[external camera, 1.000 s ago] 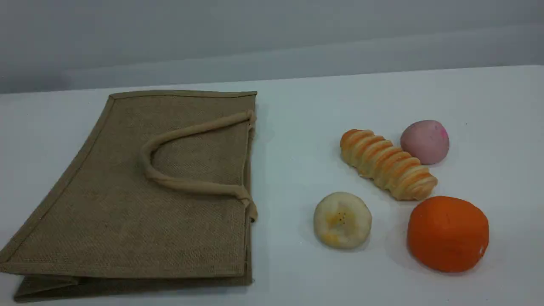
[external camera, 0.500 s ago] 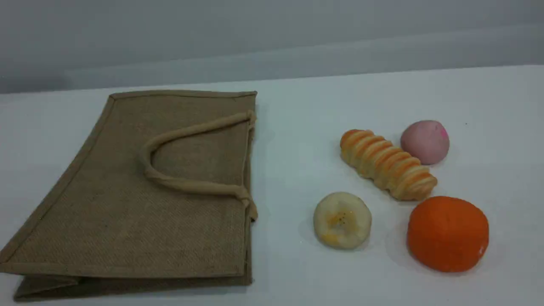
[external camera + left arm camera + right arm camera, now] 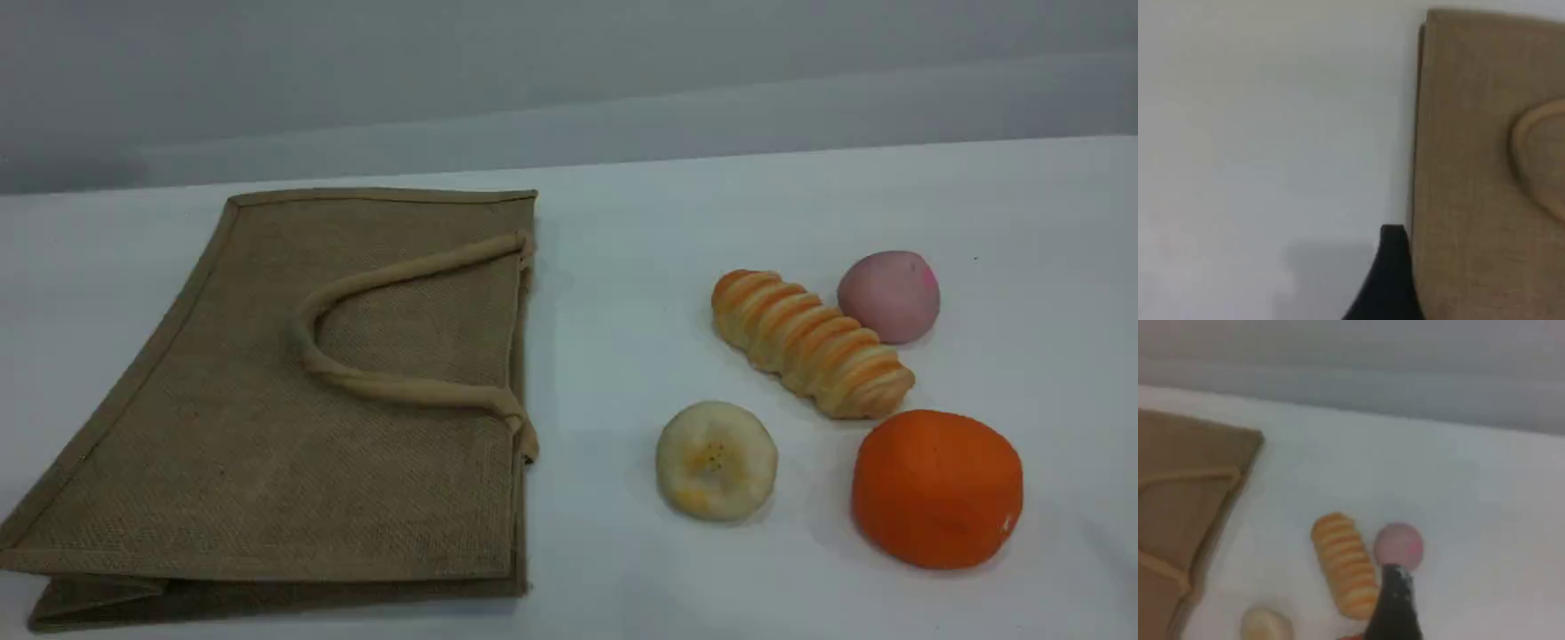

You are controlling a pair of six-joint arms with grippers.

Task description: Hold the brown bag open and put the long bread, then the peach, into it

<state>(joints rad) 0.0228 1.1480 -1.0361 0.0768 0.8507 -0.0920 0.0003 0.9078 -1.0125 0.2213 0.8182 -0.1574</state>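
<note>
The brown bag [image 3: 267, 462] lies flat on the white table at the left, mouth edge toward the right, with a beige loop handle [image 3: 391, 384] resting on top. To its right, the long bread [image 3: 811, 345] lies at a slant beside the pink peach [image 3: 889, 296]. Neither arm shows in the scene view. In the left wrist view, one dark fingertip [image 3: 1388, 280] hovers by an edge of the bag [image 3: 1471, 167]. Just below the peach [image 3: 1398, 545] and beside the bread's lower end in the picture, the right wrist view shows its own dark fingertip [image 3: 1395, 607]. Nothing is held by either gripper.
A pale round banana slice [image 3: 717, 460] and a large orange ball [image 3: 936, 487] sit in front of the bread, toward the camera. A grey wall runs behind the table's far edge.
</note>
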